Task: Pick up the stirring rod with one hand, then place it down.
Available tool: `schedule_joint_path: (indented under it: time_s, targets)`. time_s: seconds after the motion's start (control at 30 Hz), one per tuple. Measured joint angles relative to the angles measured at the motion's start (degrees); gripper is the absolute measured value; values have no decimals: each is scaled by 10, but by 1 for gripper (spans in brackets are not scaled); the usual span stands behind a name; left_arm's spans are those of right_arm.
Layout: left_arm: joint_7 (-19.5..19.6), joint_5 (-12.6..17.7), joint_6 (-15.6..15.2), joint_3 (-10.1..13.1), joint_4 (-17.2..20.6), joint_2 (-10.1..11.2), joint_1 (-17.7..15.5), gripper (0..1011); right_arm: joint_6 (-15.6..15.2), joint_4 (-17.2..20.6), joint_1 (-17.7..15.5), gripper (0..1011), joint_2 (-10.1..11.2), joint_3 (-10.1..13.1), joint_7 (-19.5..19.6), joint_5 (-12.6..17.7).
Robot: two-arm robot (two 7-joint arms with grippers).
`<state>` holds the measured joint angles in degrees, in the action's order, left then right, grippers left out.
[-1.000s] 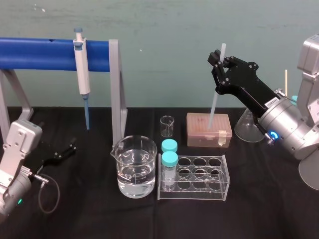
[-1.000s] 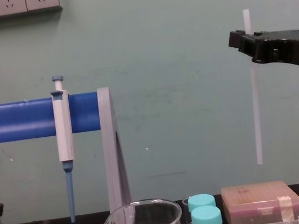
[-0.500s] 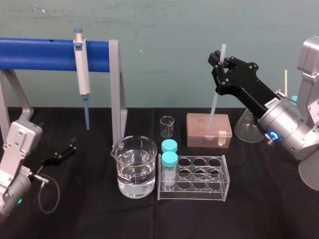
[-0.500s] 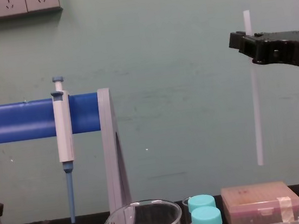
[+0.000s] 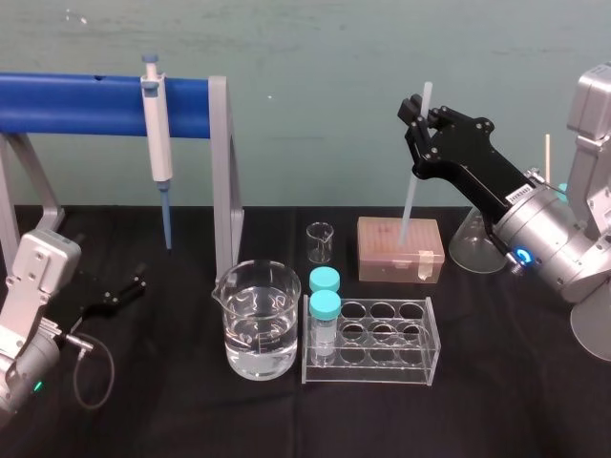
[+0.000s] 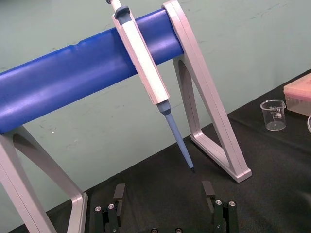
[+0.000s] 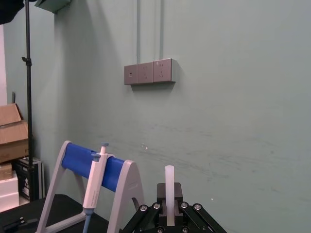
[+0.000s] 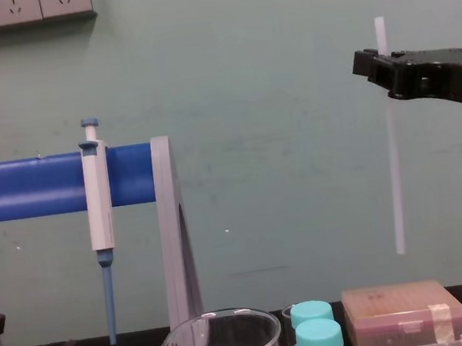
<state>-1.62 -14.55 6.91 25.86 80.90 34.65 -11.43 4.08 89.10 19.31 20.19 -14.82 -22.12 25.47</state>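
Half done, I'd say: the right gripper (image 5: 416, 113) is clamped on the rod (image 5: 410, 196) near its top, and the rod hangs upright above the pink box (image 5: 400, 250), clear of it. Setting it down is left. A vial rack (image 5: 370, 339) and beaker (image 5: 256, 320) crowd the front of the box, with a flask (image 5: 473, 243) at its right. The left gripper (image 5: 119, 291), fingers apart, rests far left of the box.

Right wrist view | you have the right gripper (image 7: 169, 209) clamped on the stirring rod (image 7: 169, 184), whose end pokes out past the jaws | beyond it you see the pipette (image 7: 93, 188) hanging on the blue rack bar (image 7: 77, 158) | the socket panel (image 7: 148, 73) sits on the green wall (image 7: 233, 121) behind
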Motion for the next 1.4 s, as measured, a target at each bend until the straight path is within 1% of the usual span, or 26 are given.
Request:
schedule_joint_path:
  time_s: [0.47, 0.93, 1.07, 1.13, 1.2, 1.23, 1.3, 1.4]
  targets:
    - [0, 0, 0, 0, 0, 0, 0, 1000, 2, -6, 4, 67, -2, -2, -4, 1]
    - [0, 0, 0, 0, 0, 0, 0, 1000, 2, -3, 1, 67, 3, -2, -8, 6]
    - [0, 0, 0, 0, 0, 0, 0, 1000, 7, -15, 2, 67, 10, -1, -44, 32]
    - [0, 0, 0, 0, 0, 0, 0, 1000, 8, -31, 6, 67, 21, -6, -92, 65]
    - [0, 0, 0, 0, 0, 0, 0, 1000, 8, -34, 7, 67, 23, -7, -100, 69]
    - [0, 0, 0, 0, 0, 0, 0, 1000, 10, -41, 8, 67, 29, -11, -117, 78]
    - [0, 0, 0, 0, 0, 0, 0, 1000, 16, -49, 10, 67, 37, -17, -137, 83]
    - [0, 0, 0, 0, 0, 0, 0, 1000, 28, -60, 11, 67, 45, -26, -154, 84]
